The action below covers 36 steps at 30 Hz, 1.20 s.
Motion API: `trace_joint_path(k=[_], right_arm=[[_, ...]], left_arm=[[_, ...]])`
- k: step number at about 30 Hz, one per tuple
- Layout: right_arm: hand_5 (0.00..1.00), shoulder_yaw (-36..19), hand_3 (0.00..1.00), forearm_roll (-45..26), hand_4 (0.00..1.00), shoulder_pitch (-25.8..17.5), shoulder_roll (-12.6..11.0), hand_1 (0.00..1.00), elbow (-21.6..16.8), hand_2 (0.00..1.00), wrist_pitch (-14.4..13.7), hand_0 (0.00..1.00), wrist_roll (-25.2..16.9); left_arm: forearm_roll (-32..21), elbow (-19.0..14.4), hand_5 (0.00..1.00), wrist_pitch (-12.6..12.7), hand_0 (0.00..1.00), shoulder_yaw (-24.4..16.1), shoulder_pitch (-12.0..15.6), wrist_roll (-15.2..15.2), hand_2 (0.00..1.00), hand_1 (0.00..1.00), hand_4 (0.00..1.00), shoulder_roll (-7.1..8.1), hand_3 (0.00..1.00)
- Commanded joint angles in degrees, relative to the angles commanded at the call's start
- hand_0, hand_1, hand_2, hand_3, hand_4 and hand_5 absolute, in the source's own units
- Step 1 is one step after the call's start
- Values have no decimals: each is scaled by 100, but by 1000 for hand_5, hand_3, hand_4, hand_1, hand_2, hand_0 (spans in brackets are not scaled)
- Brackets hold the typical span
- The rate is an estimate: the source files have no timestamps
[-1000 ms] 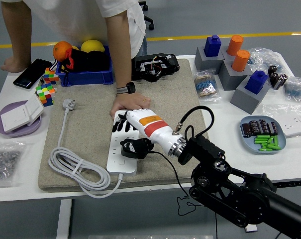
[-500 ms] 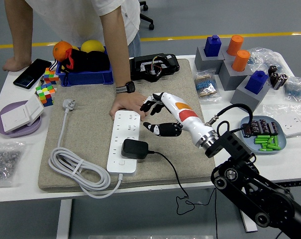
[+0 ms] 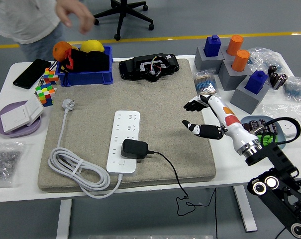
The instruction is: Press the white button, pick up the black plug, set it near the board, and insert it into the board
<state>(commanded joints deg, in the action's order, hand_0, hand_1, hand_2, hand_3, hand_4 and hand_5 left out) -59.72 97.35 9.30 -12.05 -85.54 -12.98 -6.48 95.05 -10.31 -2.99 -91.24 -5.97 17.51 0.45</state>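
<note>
The white power strip board lies on the grey mat in the middle of the table. The black plug sits in the strip's near end, its black cord trailing off the table's front edge. My right hand hovers open and empty above the mat's right edge, well to the right of the strip, fingers spread. My left arm is out of view. A person's hand is raised at the top left, off the table.
A blue bin with fruit and a black device stand at the back. The strip's white cable coils front left. Grey blocks with blue and orange caps and a plate of small parts are right.
My right hand let go of the plug and drew back to the right, away from the strip. The person took the hand off the strip's far end and stepped back.
</note>
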Motion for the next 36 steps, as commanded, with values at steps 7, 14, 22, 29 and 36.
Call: trace_joint_path(k=[7,14,22,29,36], right_arm=[[113,-563,631,-295,823,-475,42,740,-84,688,7,728,-868],[121,-1094,689,-377,837,-821,204,789,-256,748,216,775,-1201],[163,-1318,823,-347,879,-982,406,864,-342,836,566,851,-917],[372,-1314,917,-391,960,-1057,383,920,-368,901,523,918,-977],[355,-1341,890,-466,939,-1074,414,906,-376,874,320,909,-1262]], left_arm=[[40,0,83,0,649,5,-39,-4,630,638,507,-39,671],[-6,0,92,1,649,51,-100,-29,632,638,514,-45,672],[-143,0,97,18,650,125,-164,-48,631,638,515,-45,672],[-185,0,99,19,649,185,-199,-52,631,638,515,-45,673],[-97,0,101,6,649,187,-205,-41,632,638,515,-45,675]])
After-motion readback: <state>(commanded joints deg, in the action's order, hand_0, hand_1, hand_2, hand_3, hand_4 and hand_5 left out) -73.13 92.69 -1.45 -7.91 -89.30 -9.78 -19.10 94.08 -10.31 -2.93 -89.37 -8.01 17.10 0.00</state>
